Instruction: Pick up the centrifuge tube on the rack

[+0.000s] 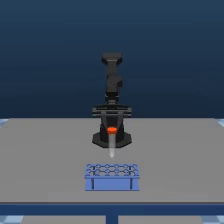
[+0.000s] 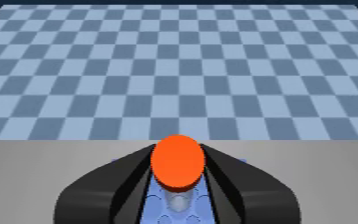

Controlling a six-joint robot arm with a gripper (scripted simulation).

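Wrist view: claw (image 2: 177, 192) cut off by picture edge, fingertips in sight; rack (image 2: 177, 207) mostly hidden behind claw and centrifuge tube (image 2: 177, 165). Exterior view: rack holes too blurred to count.

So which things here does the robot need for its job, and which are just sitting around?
Needed for the job:
- centrifuge tube, orange cap on top, held up above the rack
- rack, light blue, on the table
- gripper, closed around the tube

Just there:
- grey table
- checkered floor
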